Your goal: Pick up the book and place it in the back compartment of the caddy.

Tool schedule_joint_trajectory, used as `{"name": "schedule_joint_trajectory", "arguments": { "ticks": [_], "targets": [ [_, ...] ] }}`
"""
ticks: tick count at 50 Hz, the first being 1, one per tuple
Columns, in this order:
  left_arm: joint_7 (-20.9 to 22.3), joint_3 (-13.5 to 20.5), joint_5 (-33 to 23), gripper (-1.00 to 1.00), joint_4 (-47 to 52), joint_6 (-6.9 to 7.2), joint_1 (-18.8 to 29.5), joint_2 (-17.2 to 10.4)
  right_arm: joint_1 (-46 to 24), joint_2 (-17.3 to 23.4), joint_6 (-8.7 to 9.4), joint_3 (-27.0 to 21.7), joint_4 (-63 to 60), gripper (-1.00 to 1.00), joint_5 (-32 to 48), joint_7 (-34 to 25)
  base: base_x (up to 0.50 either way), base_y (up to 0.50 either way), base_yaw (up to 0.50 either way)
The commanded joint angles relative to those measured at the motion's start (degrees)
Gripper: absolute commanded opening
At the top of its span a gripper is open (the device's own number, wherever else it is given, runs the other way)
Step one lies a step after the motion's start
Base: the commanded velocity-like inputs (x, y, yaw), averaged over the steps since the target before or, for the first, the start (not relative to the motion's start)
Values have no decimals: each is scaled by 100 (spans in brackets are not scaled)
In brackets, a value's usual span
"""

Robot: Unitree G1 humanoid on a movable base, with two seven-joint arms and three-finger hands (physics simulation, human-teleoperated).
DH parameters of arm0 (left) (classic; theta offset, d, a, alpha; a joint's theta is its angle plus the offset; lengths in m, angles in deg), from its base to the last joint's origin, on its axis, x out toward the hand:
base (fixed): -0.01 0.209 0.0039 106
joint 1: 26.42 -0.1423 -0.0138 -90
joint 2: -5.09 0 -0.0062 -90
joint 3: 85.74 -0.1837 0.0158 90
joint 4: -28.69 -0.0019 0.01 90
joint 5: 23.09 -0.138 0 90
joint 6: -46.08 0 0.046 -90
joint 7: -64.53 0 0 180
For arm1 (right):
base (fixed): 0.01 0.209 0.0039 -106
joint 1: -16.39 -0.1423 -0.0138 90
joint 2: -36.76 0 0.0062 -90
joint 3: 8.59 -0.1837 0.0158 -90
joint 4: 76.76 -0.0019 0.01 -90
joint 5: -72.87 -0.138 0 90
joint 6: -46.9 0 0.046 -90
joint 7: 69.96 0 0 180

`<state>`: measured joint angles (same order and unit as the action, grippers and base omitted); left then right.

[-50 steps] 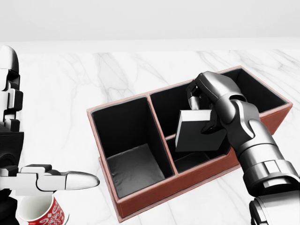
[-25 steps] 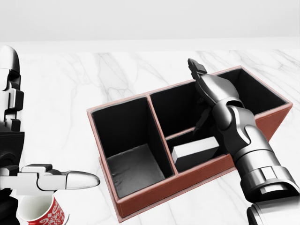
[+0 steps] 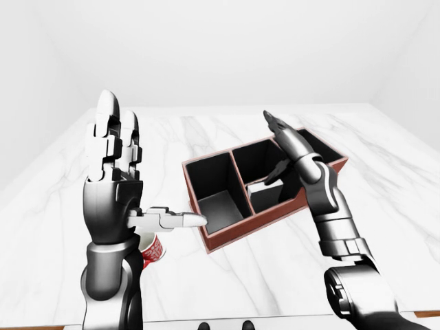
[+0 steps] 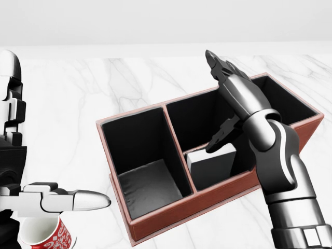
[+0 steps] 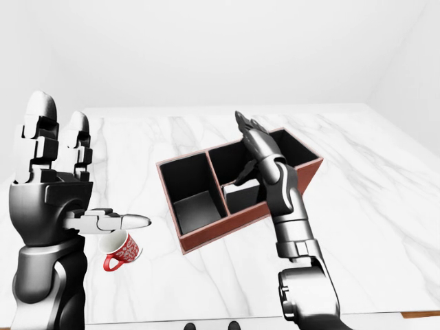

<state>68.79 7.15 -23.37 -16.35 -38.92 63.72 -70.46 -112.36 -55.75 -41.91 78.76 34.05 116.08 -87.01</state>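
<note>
The right robot hand (image 4: pixel 224 98) has released the grey rectangular book (image 4: pixel 212 161), now lying in the brown leather caddy (image 4: pixel 207 199)'s near compartment, not the back.

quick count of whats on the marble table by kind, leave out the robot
caddy: 1
book: 1, lying in the caddy's lower compartment in the head view
red mug: 1
total: 3

The caddy (image 4: pixel 155 228) is being viewed closely from above in the head view; both eye views are being shared from farther off, covering the whole tabletop (image 3: pixel 227 275).
</note>
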Motion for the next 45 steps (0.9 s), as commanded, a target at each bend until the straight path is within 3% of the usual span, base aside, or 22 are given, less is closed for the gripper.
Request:
{"name": "schedule_joint_trajectory", "arguments": {
  "ticks": [1, 25, 36, 45],
  "targets": [
    [-2, -10, -3, 100, -37, 0, -8, 7, 573, -138, 381, -121, -1967, 100, -394, -665, 0, 0, 0],
    [-12, 26, 62, 100, 157, 0, 25, 2, 1500, -492, 381, -98, -4454, 100, -594, -1007, 0, 0, 0],
    [-59, 307, 286, 100, 523, 0, 302, -63, 1904, -542, 381, -156, -6192, 100, -760, -1263, 0, 0, 0],
    [-134, 429, 461, 100, 732, 0, 427, -120, 1766, -590, 381, -51, -7158, 100, -642, -1551, 0, 0, 0]
  ]
}}
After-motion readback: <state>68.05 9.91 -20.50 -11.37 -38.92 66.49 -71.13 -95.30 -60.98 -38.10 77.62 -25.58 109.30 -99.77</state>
